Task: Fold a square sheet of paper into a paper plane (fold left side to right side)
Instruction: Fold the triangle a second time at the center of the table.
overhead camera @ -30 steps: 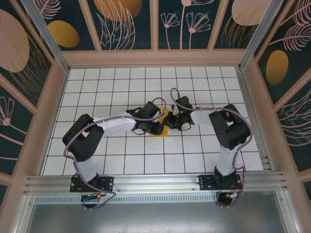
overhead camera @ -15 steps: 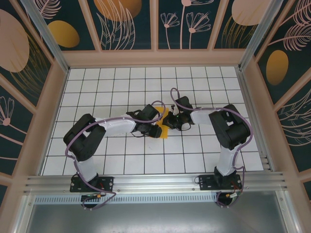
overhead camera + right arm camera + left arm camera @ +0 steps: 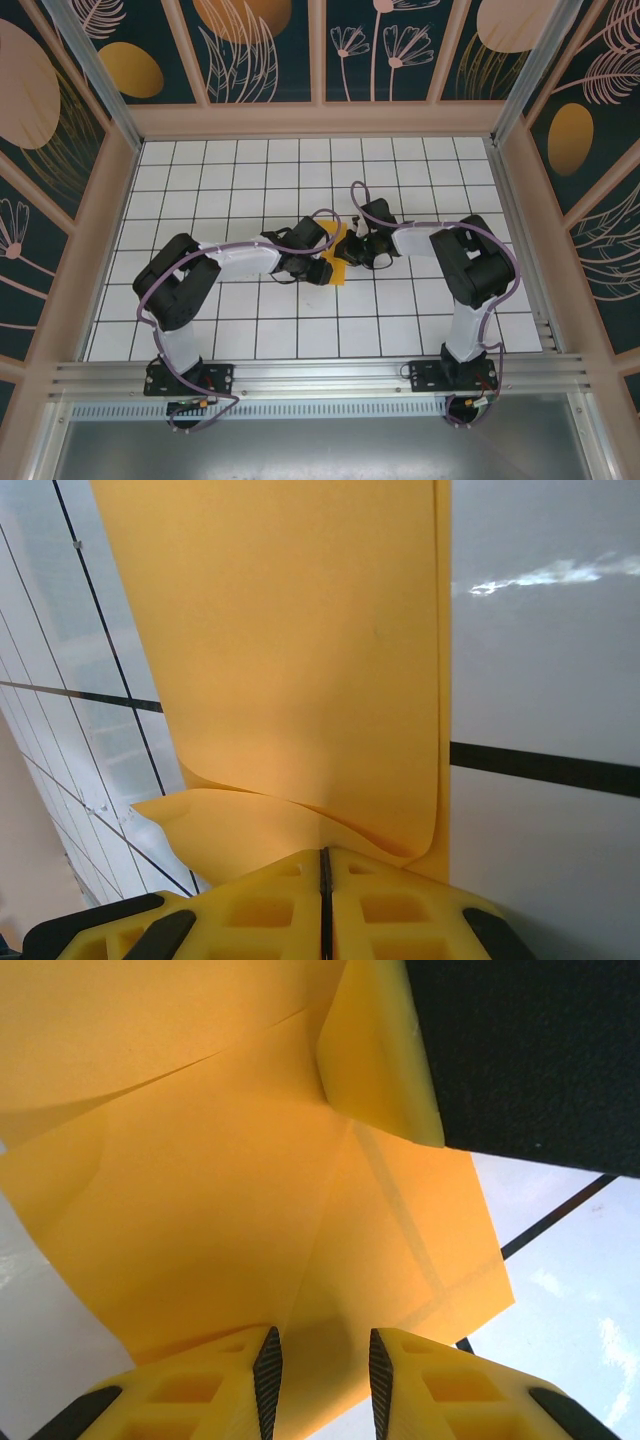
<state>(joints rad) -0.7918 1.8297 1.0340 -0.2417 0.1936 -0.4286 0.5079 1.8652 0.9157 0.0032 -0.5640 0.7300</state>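
At the centre of the gridded table, the square sheet of paper lies partly folded. The right gripper, at the sheet's 3 o'clock, presses down beside a curled edge. The left gripper, at 9 o'clock, hangs over it, jaws parted.

Top external: fixed high behind the arm bases, facing steeply down and forward. Whole table in frame, near edge at bottom, far edge at top.
Left wrist: very near, looking past the left gripper onto the sheet of paper.
Right wrist: equally near, looking along the right gripper across sheet and grid lines.
Shared by all three: the sheet at the table's middle.
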